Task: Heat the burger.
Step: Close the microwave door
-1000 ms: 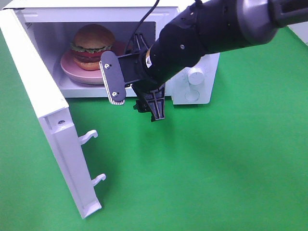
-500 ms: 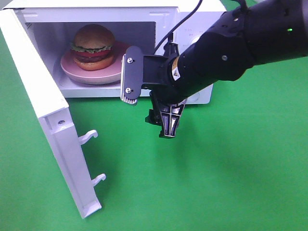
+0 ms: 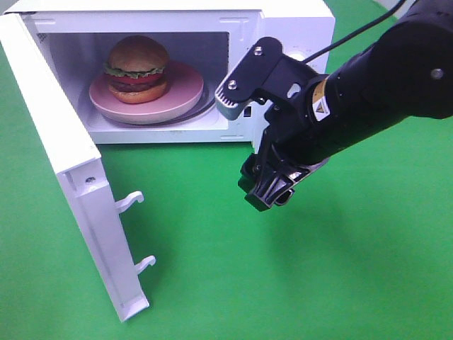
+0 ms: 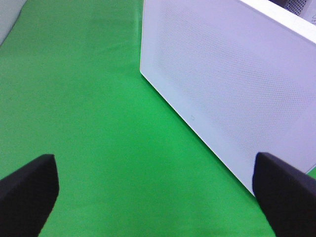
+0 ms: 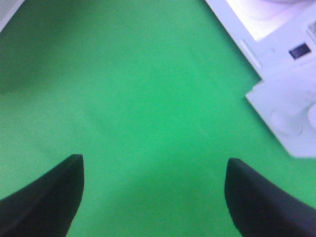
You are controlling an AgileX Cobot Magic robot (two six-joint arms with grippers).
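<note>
The burger (image 3: 137, 69), with a golden bun, lettuce and tomato, sits on a pink plate (image 3: 177, 99) inside the white microwave (image 3: 297, 21). The microwave door (image 3: 71, 163) stands wide open to the left. My right gripper (image 3: 246, 150) hangs open and empty outside the oven, in front of its control panel, well right of the burger. In the right wrist view my right gripper (image 5: 154, 197) has only green cloth between its dark fingers. My left gripper (image 4: 155, 197) is open and empty, facing the door's outer face (image 4: 232, 84); it does not show in the exterior view.
Green cloth (image 3: 318, 283) covers the table in front and right of the microwave. Two white latch hooks (image 3: 131, 200) stick out of the door's edge. The oven's control panel corner (image 5: 291, 113) shows in the right wrist view.
My right gripper has drawn back from the oven's opening, moving right and toward the front while turning. The burger, plate and door have stayed put.
</note>
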